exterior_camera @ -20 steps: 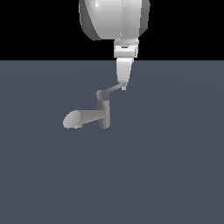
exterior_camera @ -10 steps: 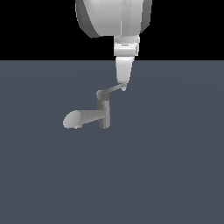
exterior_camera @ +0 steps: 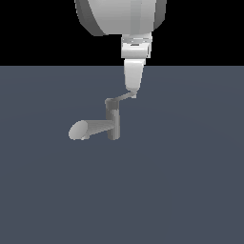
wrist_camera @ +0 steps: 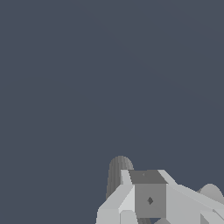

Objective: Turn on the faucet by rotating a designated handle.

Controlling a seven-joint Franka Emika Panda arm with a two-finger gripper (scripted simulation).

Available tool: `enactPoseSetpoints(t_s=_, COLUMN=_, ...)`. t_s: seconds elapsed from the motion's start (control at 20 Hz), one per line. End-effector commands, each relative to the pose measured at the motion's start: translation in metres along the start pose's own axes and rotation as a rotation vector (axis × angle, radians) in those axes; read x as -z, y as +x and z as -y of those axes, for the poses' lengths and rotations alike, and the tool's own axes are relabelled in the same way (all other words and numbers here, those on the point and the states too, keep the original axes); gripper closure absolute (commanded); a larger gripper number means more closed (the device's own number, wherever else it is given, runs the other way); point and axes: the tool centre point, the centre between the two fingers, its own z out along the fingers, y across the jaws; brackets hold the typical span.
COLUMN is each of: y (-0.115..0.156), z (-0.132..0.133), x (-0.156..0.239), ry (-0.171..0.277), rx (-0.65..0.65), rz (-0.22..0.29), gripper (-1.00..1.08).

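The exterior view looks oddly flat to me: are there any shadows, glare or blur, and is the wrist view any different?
Exterior view: sharp but blocky render, no cast shadow under the faucet, no glare, only soft shading on the spout; the end effector sits at the handle tip. Wrist view: equally even light, nothing blurred, the end effector body filling the lower edge.

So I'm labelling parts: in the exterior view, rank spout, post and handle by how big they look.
1. Spout, thickest and longest.
2. Post, upright, slimmer than the spout.
3. Handle, thinnest; its tip sits at the gripper.
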Motion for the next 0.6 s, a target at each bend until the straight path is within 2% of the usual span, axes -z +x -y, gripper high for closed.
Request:
enactPoseSetpoints(t_s=0.0, y=0.007, z=-0.017, x=-0.012, ry=-0.031, rx=-0.009, rz=-0.005, gripper=1.08)
enactPoseSetpoints(t_s=0.1, y=0.008, z=-0.019, x=-0.012, ry=-0.031, rx=-0.009, rz=-0.005, gripper=1.08)
enactPoseSetpoints(t_s=0.15, y=-0.001, z=-0.006, x=0.002, ry=0.004, rx=0.002, rz=0.005, gripper=1.08)
enactPoseSetpoints(t_s=0.55, y=-0.014, z=-0.031, x=-0.003, ry=-0.008, rx=-0.001, rz=0.001, gripper=1.08)
